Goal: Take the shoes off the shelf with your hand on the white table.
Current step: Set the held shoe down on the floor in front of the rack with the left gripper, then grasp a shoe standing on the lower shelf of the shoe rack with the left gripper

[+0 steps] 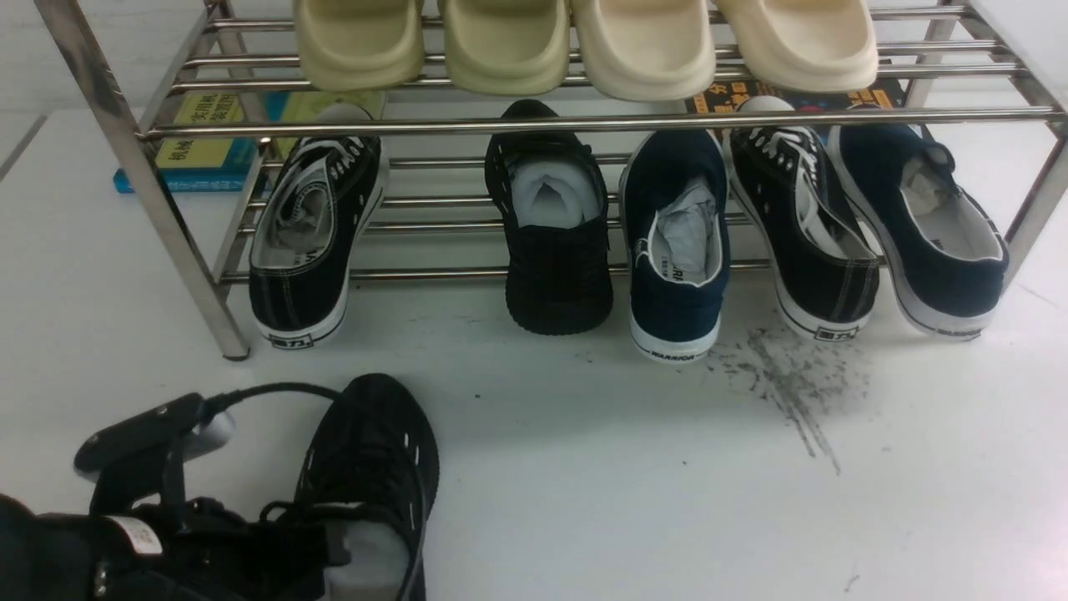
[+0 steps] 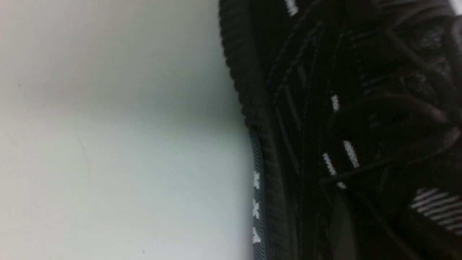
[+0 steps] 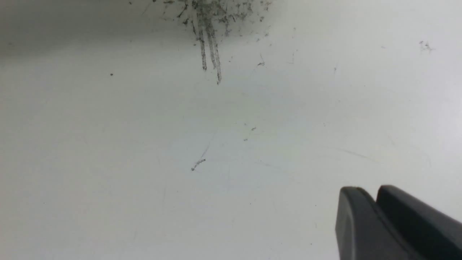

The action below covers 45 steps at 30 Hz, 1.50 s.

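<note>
Left fingers (image 1: 336, 544) pinched the knit sneaker (image 1: 367, 434), likely light and soft, by its firmer collar; right fingers (image 3: 353, 206) were partly open.

knit shoe (image 1: 367, 467) on table (image 1: 584, 467) L side, in front of rack (image 1: 584, 125), its mate (image 1: 557, 250) on lower tier

4 cream clogs (image 1: 647, 50) are sitting on the rack's (image 1: 584, 125) upper tier. Below, 2 black canvas shoes (image 1: 309, 242), 2 navy canvas shoes (image 1: 677, 250) and 1 black knit sneaker (image 1: 557, 259) are resting. 1 more black knit sneaker (image 1: 371, 459) is lying on the white table (image 1: 584, 467).
</note>
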Each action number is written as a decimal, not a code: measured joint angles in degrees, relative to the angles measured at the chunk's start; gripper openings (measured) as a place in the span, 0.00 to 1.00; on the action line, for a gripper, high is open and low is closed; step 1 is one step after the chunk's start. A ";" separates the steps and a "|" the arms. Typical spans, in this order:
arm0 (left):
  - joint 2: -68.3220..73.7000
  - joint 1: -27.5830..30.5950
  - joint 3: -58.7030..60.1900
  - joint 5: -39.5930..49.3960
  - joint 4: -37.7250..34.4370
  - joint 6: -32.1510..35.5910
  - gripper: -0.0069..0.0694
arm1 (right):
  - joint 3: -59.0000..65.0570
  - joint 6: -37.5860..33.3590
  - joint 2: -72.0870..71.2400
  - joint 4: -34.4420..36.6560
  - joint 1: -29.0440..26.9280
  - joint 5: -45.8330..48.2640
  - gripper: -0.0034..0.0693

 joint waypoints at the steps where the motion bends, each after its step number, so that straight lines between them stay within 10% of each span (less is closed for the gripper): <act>1: 0.73 0.00 -0.09 -0.43 -0.13 0.40 0.13 | 0.00 0.00 0.00 0.05 0.00 0.00 0.18; 13: 1.93 -0.06 -1.88 1.70 1.50 0.60 0.41 | 0.00 0.00 0.00 0.05 0.00 1.30 0.20; 25: 2.44 -0.01 -25.15 26.00 10.40 -3.69 0.64 | 0.00 0.00 0.00 0.05 0.00 2.67 0.22; 31: 3.32 -0.01 -34.50 27.47 15.08 -9.02 0.60 | 0.00 -0.42 0.00 -1.36 0.00 3.14 0.22; 40: 15.63 -0.01 -44.50 27.55 6.99 -3.51 0.11 | 4.06 -1.62 -3.75 -2.13 0.00 -0.44 0.03; 45: 22.89 -0.06 -50.16 27.49 3.91 -2.90 0.14 | 8.19 -1.62 -10.70 -2.18 0.00 -4.14 0.03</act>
